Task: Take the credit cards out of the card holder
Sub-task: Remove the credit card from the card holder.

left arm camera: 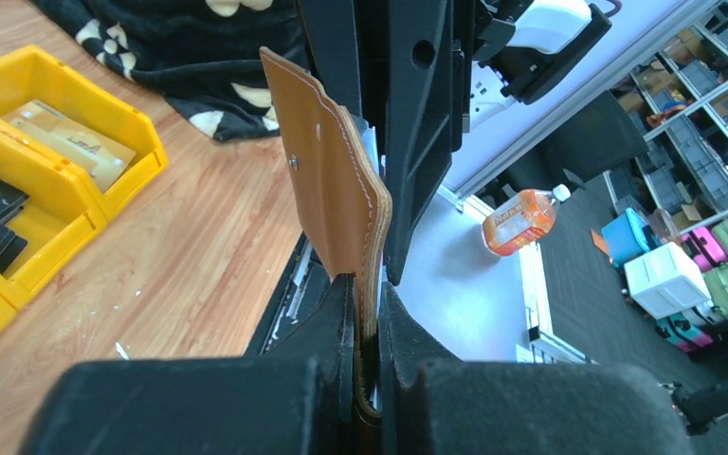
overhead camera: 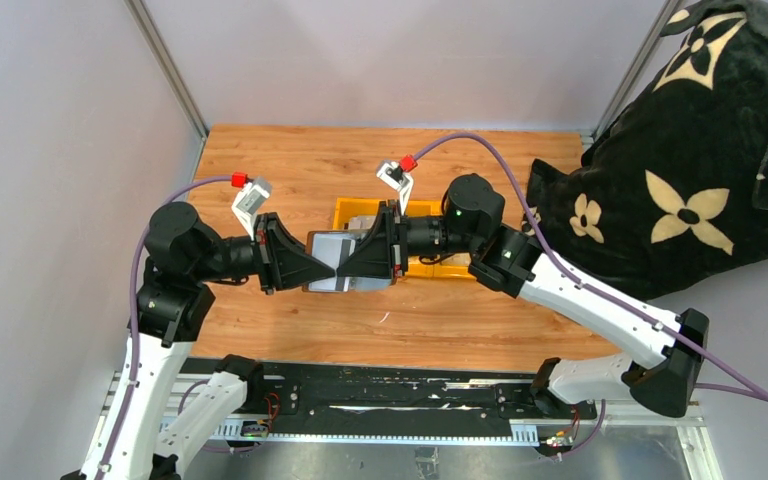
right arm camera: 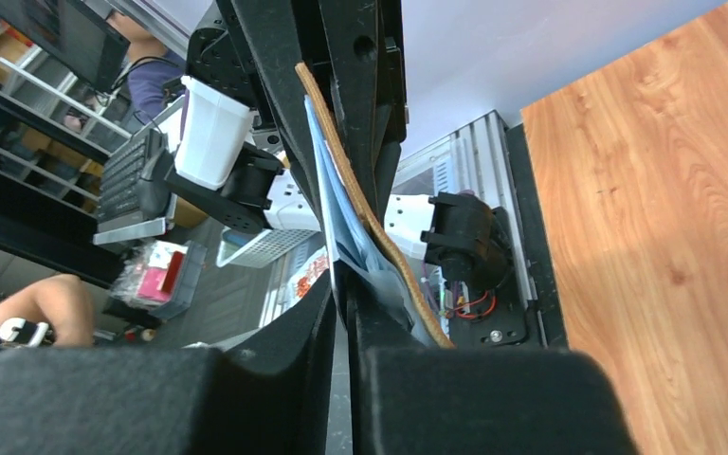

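Bright, even light from above. Soft shadows beneath my arms on the orange-brown wooden tabletop (overhead camera: 460,320). Wrist views: my black near fingers (left arm camera: 199,408) blurred, edges bowed.

Left arm (overhead camera: 150,375): white shells between black rounded joints.
Right arm (overhead camera: 585,298): same white and black, with a small green light (overhead camera: 453,212) on a round joint.
Cables (overhead camera: 457,135): purple-grey, one per arm, each ending in a red plug (overhead camera: 239,180).
Wrist cameras (overhead camera: 252,203): small white housings on white brackets.
Left gripper (overhead camera: 332,271): matte black wedge tapering to narrow tips.
Right gripper (overhead camera: 341,271): same black wedge; its finger (left arm camera: 417,114) has a round hole.
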You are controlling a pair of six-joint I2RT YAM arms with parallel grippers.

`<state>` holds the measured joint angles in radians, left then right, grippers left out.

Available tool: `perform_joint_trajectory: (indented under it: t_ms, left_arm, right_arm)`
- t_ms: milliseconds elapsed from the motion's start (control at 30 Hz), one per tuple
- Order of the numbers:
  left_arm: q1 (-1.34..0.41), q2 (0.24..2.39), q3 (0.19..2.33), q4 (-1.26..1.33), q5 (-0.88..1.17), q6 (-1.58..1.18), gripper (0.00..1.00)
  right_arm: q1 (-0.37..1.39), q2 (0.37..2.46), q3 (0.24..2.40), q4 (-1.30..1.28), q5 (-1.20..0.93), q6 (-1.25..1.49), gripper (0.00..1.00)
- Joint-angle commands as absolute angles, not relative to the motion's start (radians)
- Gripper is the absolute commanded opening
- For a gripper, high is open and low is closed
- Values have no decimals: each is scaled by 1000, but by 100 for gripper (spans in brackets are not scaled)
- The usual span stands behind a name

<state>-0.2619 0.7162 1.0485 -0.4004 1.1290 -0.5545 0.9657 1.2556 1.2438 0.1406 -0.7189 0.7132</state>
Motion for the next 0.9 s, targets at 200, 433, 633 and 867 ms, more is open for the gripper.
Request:
perform_joint_trajectory:
  t_ms: [200, 433, 633, 867]
  left_arm:
    - [-264, 709, 1003, -389, 1332, -615, 39]
    - [-264, 726, 1014, -397, 1387, -606, 41]
    - [-264, 769, 1083, -533, 1414, -479, 24]
    - [-264, 778, 1098, -579, 1399, -442, 11]
  right_arm:
    - [950, 1277, 1212, 344, -782, 813, 0]
    - [951, 1291, 1220, 347, -873, 820, 0]
    - [953, 1287, 1223, 273, -929, 779, 11]
    - [951, 1244, 1175, 342, -914, 811, 17]
